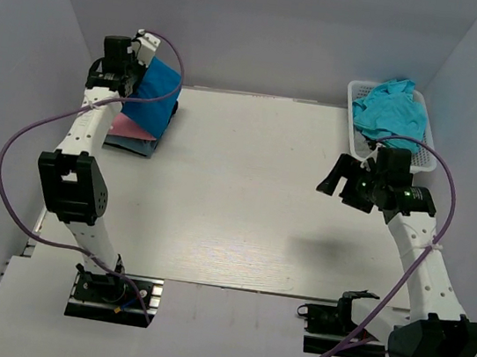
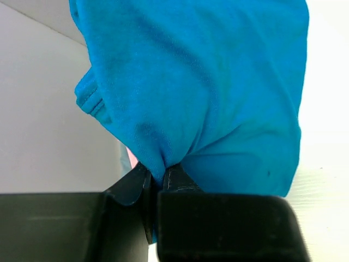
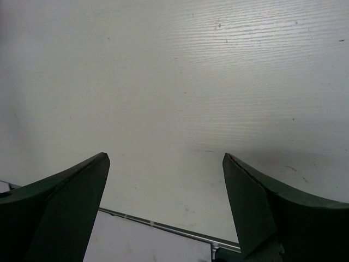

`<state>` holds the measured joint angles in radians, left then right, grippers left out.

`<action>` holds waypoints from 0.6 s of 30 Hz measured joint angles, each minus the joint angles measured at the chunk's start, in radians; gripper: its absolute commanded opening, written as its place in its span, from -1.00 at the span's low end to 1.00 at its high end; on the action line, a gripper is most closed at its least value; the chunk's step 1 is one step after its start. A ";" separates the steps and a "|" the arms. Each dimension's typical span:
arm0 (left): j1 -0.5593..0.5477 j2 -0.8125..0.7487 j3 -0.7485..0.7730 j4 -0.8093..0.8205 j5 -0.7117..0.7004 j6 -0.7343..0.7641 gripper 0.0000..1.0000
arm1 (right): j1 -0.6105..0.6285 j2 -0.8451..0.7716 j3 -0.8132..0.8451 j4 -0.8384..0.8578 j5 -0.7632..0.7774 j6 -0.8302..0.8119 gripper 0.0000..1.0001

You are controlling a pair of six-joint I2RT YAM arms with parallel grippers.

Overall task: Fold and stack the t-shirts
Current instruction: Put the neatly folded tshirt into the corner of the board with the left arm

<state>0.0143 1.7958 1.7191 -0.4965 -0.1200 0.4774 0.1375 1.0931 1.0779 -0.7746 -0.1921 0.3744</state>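
My left gripper (image 1: 149, 58) is at the far left of the table, shut on a fold of a royal-blue t-shirt (image 1: 155, 96) that hangs from it over a stack of folded shirts. A pink shirt (image 1: 128, 128) and a grey-blue one (image 1: 133, 145) show in that stack. In the left wrist view the blue shirt (image 2: 207, 82) fills the frame, pinched at the left gripper (image 2: 157, 173). A turquoise t-shirt (image 1: 393, 112) lies crumpled in the white basket. My right gripper (image 1: 335, 176) is open and empty above the bare table, as the right wrist view (image 3: 166, 158) shows.
The white lattice basket (image 1: 355, 92) stands at the far right corner. Grey walls close in on the left, back and right. The table's near edge with a metal rail (image 3: 163, 226) shows below my right gripper.
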 measured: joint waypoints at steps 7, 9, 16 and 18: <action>0.075 0.001 -0.005 0.002 0.084 -0.020 -1.00 | 0.000 0.026 0.002 0.015 -0.028 0.012 0.81; 0.091 0.003 -0.007 0.005 0.096 -0.026 -1.00 | 0.000 0.027 0.002 0.014 -0.029 0.013 0.81; 0.114 0.035 -0.025 0.012 0.131 -0.033 -0.75 | 0.000 0.045 0.035 0.014 -0.032 0.018 0.81; 0.119 0.051 -0.026 0.017 0.120 -0.035 -0.02 | 0.000 0.058 0.047 0.015 -0.036 0.019 0.81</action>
<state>0.1333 1.8473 1.6928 -0.4793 0.0002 0.4423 0.1375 1.1515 1.1252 -0.7593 -0.2279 0.3931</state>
